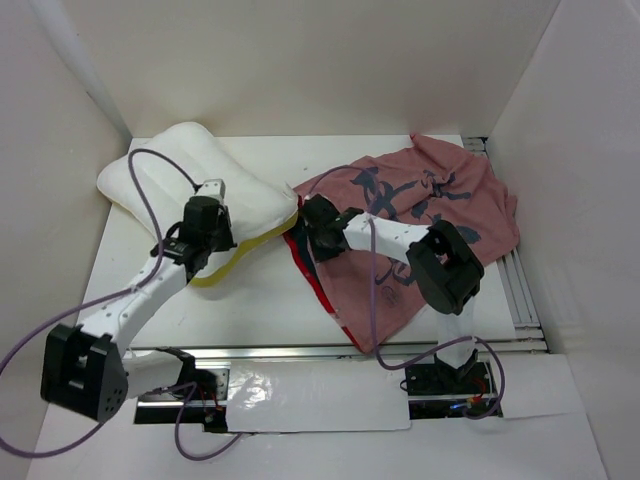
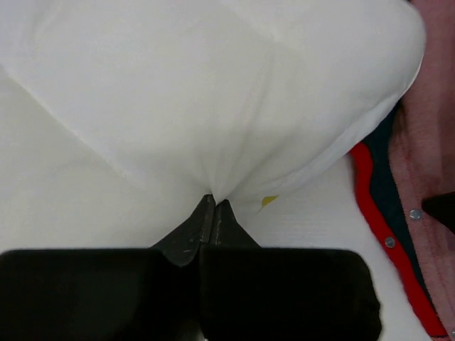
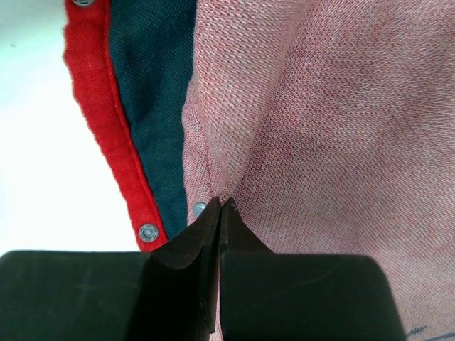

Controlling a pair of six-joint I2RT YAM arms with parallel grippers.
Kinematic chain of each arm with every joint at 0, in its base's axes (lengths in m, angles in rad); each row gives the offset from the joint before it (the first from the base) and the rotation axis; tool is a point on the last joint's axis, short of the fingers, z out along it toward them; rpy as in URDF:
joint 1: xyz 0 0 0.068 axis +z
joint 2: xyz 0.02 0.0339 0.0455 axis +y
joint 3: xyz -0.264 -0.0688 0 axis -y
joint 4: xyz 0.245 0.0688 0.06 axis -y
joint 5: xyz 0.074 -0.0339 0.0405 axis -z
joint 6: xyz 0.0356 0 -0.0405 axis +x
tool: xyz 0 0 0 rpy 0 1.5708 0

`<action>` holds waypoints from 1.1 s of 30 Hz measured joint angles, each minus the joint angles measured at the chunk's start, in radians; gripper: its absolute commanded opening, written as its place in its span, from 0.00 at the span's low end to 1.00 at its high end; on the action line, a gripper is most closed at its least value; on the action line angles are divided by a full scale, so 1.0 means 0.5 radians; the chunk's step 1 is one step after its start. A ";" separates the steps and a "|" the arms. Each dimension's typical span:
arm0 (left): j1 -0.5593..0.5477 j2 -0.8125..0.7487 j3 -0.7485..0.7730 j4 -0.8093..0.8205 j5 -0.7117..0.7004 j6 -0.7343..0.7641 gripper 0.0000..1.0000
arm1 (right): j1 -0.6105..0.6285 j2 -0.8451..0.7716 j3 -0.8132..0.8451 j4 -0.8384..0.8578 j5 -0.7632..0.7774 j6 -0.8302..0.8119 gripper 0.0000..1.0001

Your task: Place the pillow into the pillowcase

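Note:
The plump white pillow (image 1: 205, 178) lies at the back left of the table, a pale yellow edge showing at its near side. My left gripper (image 1: 212, 192) is shut on a pinch of the pillow (image 2: 213, 106) cloth; in the left wrist view the fabric puckers into the closed tips of the left gripper (image 2: 214, 202). The faded pink-red pillowcase (image 1: 420, 215) with dark blue marks lies crumpled to the right, its bright red hem facing the pillow. My right gripper (image 1: 312, 212) is shut on the pillowcase (image 3: 327, 106) just inside that hem; the right gripper (image 3: 222, 204) tips pinch the pink cloth beside snap buttons.
White walls enclose the table on the left, back and right. A metal rail (image 1: 340, 350) runs along the near edge by the arm bases. Purple cables (image 1: 378, 290) loop over both arms. The red snap-button hem (image 2: 384, 227) lies right of the pillow's corner.

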 measured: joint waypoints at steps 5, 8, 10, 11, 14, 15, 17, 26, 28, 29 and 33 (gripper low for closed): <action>0.093 -0.358 -0.018 -0.050 0.013 0.001 0.00 | -0.069 -0.146 0.005 0.002 -0.128 -0.001 0.00; 0.117 -0.484 -0.020 -0.070 0.031 0.001 0.00 | -0.123 -0.265 0.056 -0.008 -0.227 -0.017 0.00; 0.118 -0.537 -0.033 -0.070 0.067 0.001 0.00 | -0.152 -0.311 0.119 -0.008 -0.276 -0.038 0.00; 0.118 -0.558 -0.047 -0.072 0.089 0.003 0.00 | -0.166 -0.325 0.145 -0.008 -0.296 -0.050 0.00; 0.114 -0.594 -0.108 -0.073 0.180 0.007 0.00 | -0.198 -0.352 0.189 -0.021 -0.364 -0.090 0.00; 0.105 -0.601 -0.130 -0.074 0.204 0.008 0.00 | -0.211 -0.356 0.200 -0.031 -0.380 -0.100 0.00; 0.066 -0.617 -0.183 -0.069 0.239 0.006 0.00 | -0.233 -0.362 0.209 -0.046 -0.414 -0.114 0.00; -0.244 -0.967 -0.491 -0.081 0.389 -0.025 0.00 | -0.403 -0.401 0.210 -0.070 -0.681 -0.117 0.00; -0.293 -1.003 -0.491 -0.075 0.409 -0.031 0.00 | -0.403 -0.410 0.210 -0.070 -0.713 -0.118 0.00; -0.320 -1.009 -0.491 -0.063 0.414 -0.036 0.00 | -0.401 -0.413 0.211 -0.070 -0.739 -0.120 0.00; -0.443 -0.944 -0.481 -0.040 0.431 -0.062 0.00 | -0.397 -0.418 0.212 -0.069 -0.841 -0.121 0.00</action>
